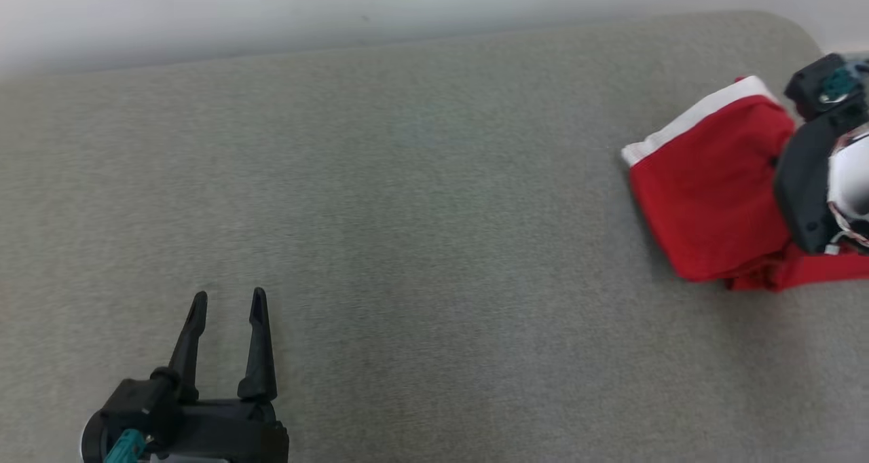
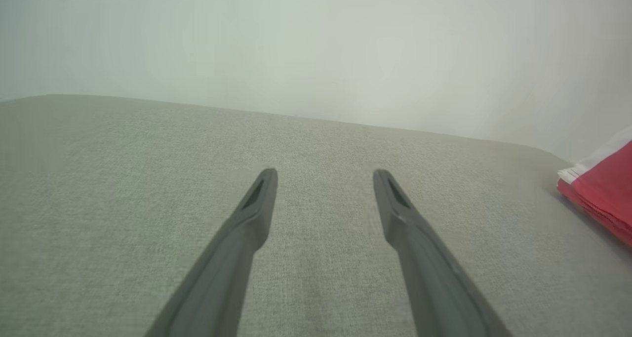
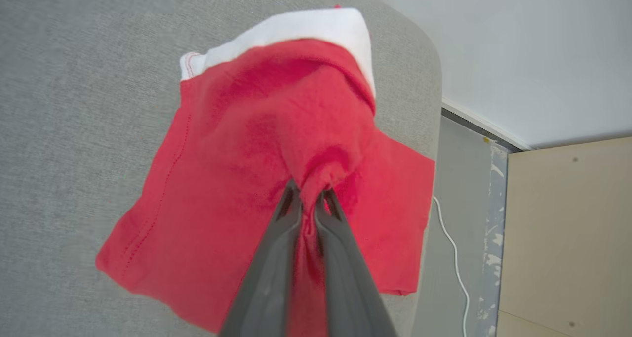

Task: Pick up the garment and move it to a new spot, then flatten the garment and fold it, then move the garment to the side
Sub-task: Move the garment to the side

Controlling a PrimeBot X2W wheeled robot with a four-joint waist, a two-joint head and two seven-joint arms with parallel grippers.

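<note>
The garment is red with a white band along one edge, folded and lying at the far right of the grey surface. In the right wrist view my right gripper is shut on a pinched ridge of the red garment, whose cloth bunches up between the fingers. The head view shows that arm's dark wrist over the garment's right side, hiding the fingers. My left gripper stands open near the lower left, with nothing between its fingers. A corner of the garment shows at the right edge of the left wrist view.
The grey fabric surface ends in a rounded far right corner close to the garment. Beyond it lie a floor strip with a white cable, a pale wall and a beige panel.
</note>
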